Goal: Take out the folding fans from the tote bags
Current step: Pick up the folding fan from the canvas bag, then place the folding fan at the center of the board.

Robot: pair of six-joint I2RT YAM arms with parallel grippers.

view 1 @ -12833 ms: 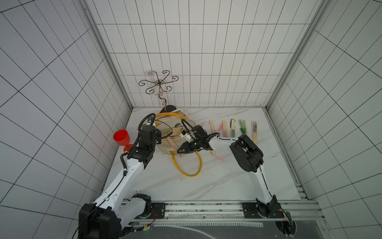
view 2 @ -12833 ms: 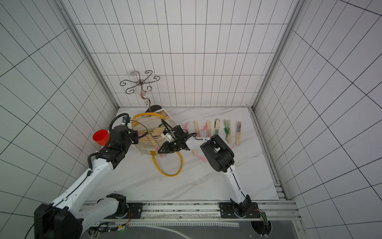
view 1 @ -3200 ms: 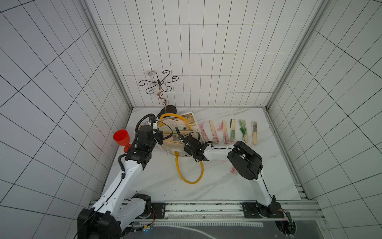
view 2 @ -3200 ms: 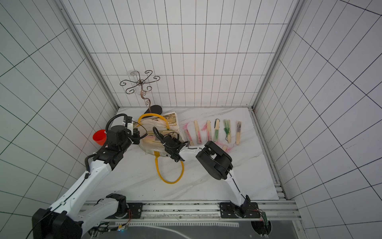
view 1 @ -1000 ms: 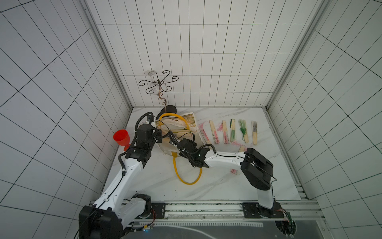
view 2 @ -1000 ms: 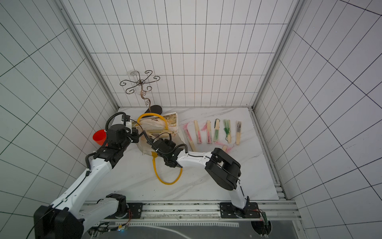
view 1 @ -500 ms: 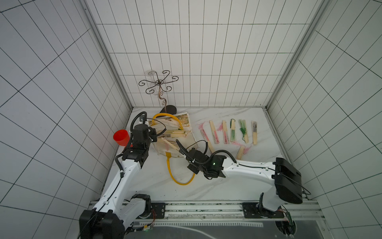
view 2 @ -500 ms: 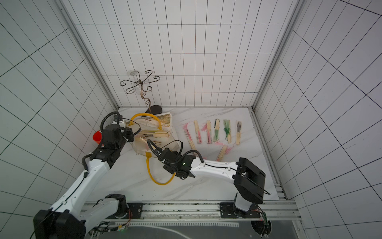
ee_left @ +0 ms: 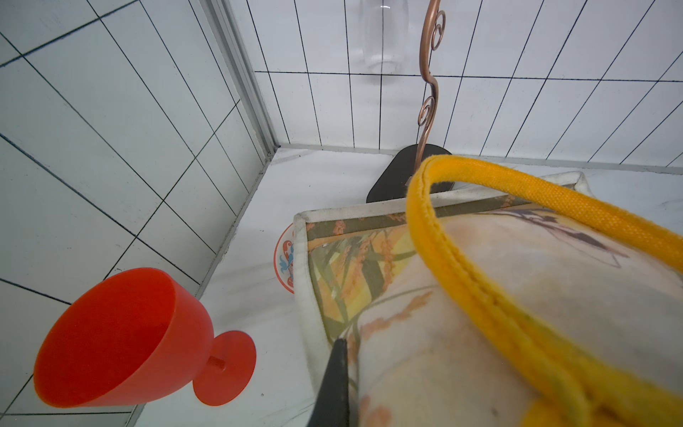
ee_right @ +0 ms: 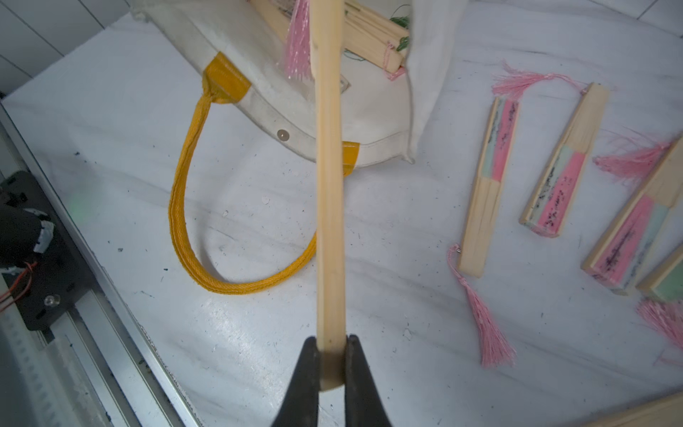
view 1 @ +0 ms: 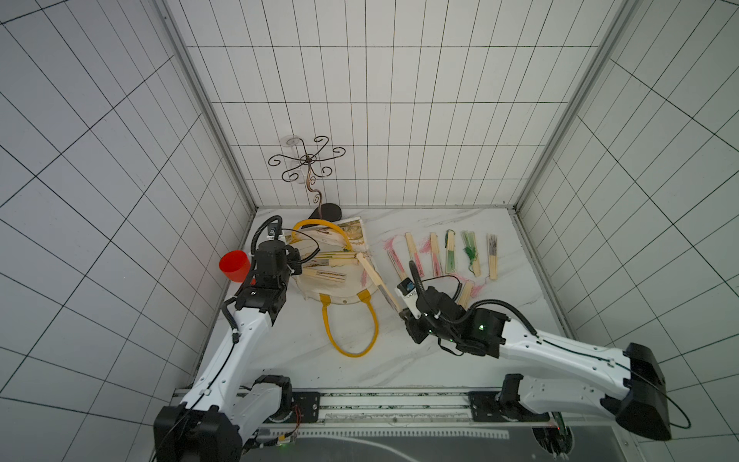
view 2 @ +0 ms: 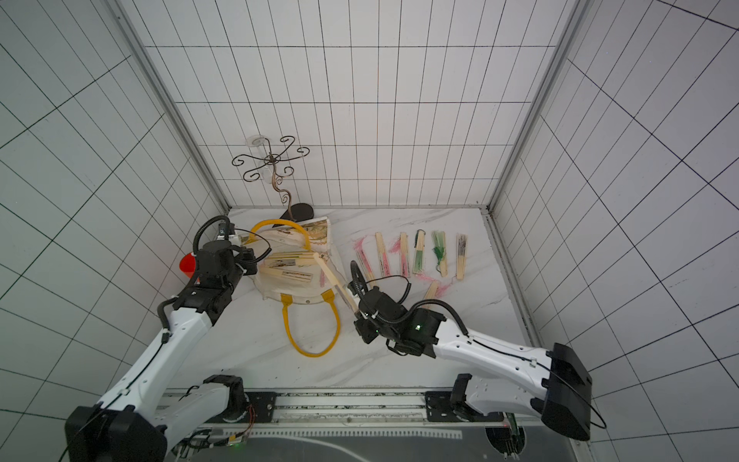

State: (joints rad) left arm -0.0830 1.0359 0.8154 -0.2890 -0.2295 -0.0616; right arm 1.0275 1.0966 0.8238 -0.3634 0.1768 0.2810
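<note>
Firmly clenched, the right pincer (ee_right: 332, 364) grips a slim light-bamboo folding fan (ee_right: 329, 185) slanting over the mouth of the cream-white, yellow-handled canvas tote bag (view 1: 344, 294), whose cloth the left pincer (view 1: 296, 266) pinches, at ten o'clock on the white marble surface (view 1: 360, 372) between white-tiled walls (view 1: 380, 120).

Both top views look steeply down from high on the robot's side, taking in the whole white marble-patterned tabletop (view 1: 400, 368) (view 2: 360, 372), nearly the same scene. The left wrist camera sits close against the cream canvas tote bag with yellow strap handles (ee_left: 554, 295), facing the back corner. The right wrist camera looks along a slim pale bamboo folding fan (ee_right: 329, 185) toward that bag
</note>
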